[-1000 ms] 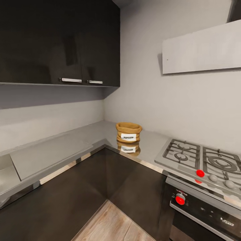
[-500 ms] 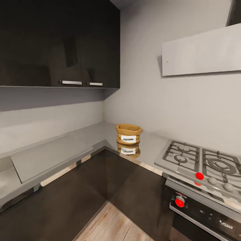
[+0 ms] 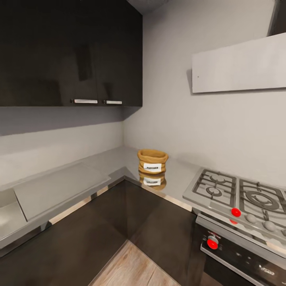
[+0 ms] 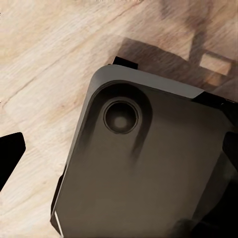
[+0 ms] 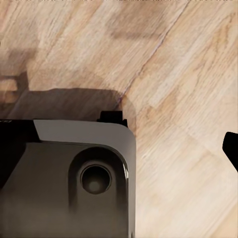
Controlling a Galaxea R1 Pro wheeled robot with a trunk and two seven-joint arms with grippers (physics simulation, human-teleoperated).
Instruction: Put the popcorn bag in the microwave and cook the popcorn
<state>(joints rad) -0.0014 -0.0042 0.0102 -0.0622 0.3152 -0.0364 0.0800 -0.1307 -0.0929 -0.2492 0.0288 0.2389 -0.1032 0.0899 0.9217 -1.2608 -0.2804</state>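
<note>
The popcorn bag [image 3: 152, 161], a squat tan sack with a rolled rim and a white label, stands upright in the inner corner of the glossy grey countertop [image 3: 111, 159], mirrored in the slab. Its contents cannot be seen from here. The microwave is out of view. Both wrist views look down at the wood floor and my own dark base [image 4: 148, 163] [image 5: 64, 178]. My left gripper's fingertip [image 4: 10, 156] shows black at one edge, and my right gripper's fingertip [image 5: 231, 148] at the opposite edge. Both sets of fingers are spread wide, with nothing between them.
A grey gas hob [image 3: 238, 194] with red knobs sits to the right of the bag, above a dark built-in oven [image 3: 238, 254]. Dark wall cabinets [image 3: 71, 51] hang over the left run, where a grey drainboard [image 3: 59, 186] lies. Light plank floor [image 3: 135, 266] fills the corner below.
The whole head picture has slid down a little, so the camera has moved. The bag, hob and cabinets keep their places relative to each other.
</note>
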